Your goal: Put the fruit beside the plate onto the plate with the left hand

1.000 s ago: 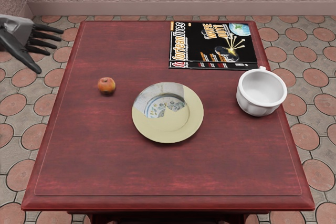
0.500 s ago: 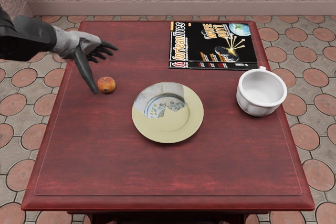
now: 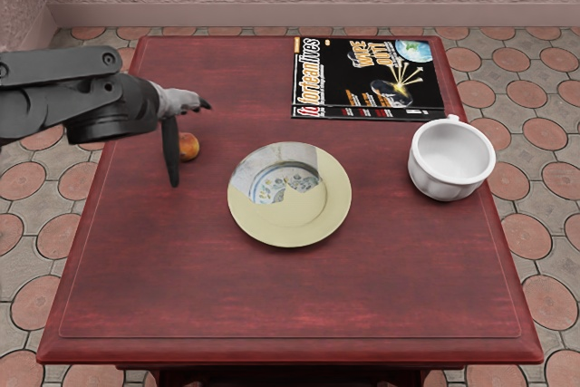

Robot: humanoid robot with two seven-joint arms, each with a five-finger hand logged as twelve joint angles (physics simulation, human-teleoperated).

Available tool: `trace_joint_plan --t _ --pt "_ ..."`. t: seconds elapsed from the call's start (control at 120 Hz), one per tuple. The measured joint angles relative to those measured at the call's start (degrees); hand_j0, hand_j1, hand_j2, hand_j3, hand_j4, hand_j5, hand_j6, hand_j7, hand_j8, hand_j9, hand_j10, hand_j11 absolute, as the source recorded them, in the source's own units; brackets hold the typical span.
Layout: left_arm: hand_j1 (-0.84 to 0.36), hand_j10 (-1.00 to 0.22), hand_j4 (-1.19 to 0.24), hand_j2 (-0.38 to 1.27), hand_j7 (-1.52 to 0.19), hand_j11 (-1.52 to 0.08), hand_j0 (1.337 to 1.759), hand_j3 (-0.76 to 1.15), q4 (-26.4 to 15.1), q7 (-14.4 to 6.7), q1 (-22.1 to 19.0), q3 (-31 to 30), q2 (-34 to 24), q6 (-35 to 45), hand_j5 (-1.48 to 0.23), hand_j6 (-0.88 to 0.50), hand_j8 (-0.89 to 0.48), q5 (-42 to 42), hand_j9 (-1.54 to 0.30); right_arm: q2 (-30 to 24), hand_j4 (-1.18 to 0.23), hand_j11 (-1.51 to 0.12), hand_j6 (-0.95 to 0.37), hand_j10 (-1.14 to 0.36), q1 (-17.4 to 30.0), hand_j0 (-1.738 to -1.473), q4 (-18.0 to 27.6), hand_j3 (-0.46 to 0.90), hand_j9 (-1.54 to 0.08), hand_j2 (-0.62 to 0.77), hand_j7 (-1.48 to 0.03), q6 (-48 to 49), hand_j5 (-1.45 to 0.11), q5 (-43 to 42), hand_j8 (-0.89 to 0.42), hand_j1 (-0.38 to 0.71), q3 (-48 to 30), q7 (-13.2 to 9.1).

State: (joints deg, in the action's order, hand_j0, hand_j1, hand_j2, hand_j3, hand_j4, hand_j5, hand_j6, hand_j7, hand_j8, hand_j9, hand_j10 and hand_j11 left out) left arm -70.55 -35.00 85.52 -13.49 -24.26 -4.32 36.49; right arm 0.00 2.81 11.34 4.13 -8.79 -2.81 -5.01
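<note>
Head view. Left hand is now over the apple. One second ago it hangs off the left edge of the tabletop; half a second ago it sits just up-left of the apple. The forearm now fills the left of the frame.

Digits are apart, not closed: one long digit points down just left of the apple, the others poke out above it. Contact: cannot tell.

Apple unmoved, on the tabletop left of the plate, near its rim but apart from it. The plate carries no fruit.

Judgement: reach nearly complete, grasp not yet made. Closing, lift and carry rightward remain. Right hand absent.
</note>
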Motion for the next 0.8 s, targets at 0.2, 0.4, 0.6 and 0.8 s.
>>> trace_joint_plan --t 0.2,0.4,0.6,0.8 --pt "0.32 -0.03 -0.03 0.01 -0.03 -0.03 1.658 0.00 0.05 0.00 -0.21 -0.25 0.29 9.07 -0.03 -0.03 -0.03 -0.08 -0.03 0.00 -0.02 -0.02 -0.02 -0.02 0.00 -1.658 0.00 0.00 -0.02 0.00 -0.02 0.00 -0.02 0.00 -0.02 -0.33 0.00 0.00" --pt "0.29 -0.05 -0.05 0.01 -0.06 -0.06 1.658 0.00 2.75 0.00 -0.81 -1.32 2.02 11.00 -0.06 -0.05 -0.05 0.11 -0.06 0.00 -0.02 -0.02 -0.02 -0.02 0.00 -1.658 0.00 0.00 -0.02 0.00 -0.02 0.00 -0.02 0.00 -0.02 -0.33 0.00 0.00" --pt "0.23 -0.10 -0.11 0.02 -0.13 -0.13 1.658 0.00 9.19 0.00 -2.01 -2.50 8.35 11.26 -0.13 -0.11 -0.11 0.20 -0.13 0.00 -0.02 -0.02 -0.02 -0.02 0.00 -1.658 0.00 0.00 -0.02 0.00 -0.02 0.00 -0.02 0.00 -0.02 -0.33 0.00 0.00" --pt "0.18 -0.14 -0.14 0.03 -0.18 -0.18 1.658 0.00 12.95 0.00 -2.66 -3.63 8.44 11.38 -0.18 -0.14 -0.14 0.23 -0.18 0.00 -0.02 -0.02 -0.02 -0.02 0.00 -1.658 0.00 0.00 -0.02 0.00 -0.02 0.00 -0.02 0.00 -0.02 -0.33 0.00 0.00"
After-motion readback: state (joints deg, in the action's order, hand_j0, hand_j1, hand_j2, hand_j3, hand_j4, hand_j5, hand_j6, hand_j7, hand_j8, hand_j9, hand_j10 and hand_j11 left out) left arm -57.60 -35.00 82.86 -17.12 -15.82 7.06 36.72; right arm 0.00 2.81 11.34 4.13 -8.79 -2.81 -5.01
